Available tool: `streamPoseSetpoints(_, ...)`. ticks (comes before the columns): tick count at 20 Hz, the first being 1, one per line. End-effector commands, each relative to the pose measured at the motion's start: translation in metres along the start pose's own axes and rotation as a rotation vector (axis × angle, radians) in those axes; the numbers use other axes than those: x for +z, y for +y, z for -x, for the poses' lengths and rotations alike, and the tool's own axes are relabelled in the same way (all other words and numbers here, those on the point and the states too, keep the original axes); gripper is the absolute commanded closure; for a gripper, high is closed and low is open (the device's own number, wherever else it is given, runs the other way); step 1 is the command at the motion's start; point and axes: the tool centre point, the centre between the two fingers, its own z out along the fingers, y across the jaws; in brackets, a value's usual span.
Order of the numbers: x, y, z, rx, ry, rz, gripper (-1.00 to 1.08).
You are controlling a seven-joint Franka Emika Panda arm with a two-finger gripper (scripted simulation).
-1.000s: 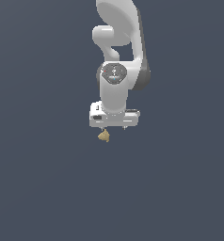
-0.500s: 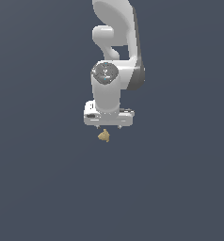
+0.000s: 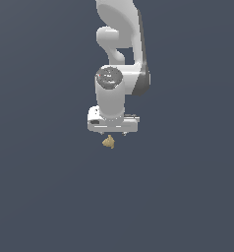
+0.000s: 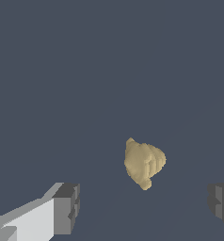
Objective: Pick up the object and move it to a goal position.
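The object (image 3: 108,142) is a tiny tan-golden lumpy cone with a ridged surface, lying on the dark grey floor. It also shows in the wrist view (image 4: 144,162). My white gripper (image 3: 112,134) hangs just above it, a little to the exterior view's right of it. In the wrist view the gripper (image 4: 144,207) is open, its two grey fingertips (image 4: 67,208) far apart, and the object lies beyond the gap between them, untouched. In the exterior view the fingers are mostly hidden under the hand.
The white arm (image 3: 120,44) rises behind the gripper toward the top of the exterior view. The floor (image 3: 40,197) is a plain dark grey surface.
The arm's wrist has lowered and shifted slightly to the exterior view's left, closer over the object. The object has not moved.
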Motion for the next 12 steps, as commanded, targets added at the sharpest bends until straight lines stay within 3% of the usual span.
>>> streamPoseSetpoints(1,0.006,0.003,0.001,0.000,0.007,0.001,-0.92)
streamPoseSetpoints(12,0.048,0.020,0.012,-0.001,0.057,0.007,-0.92)
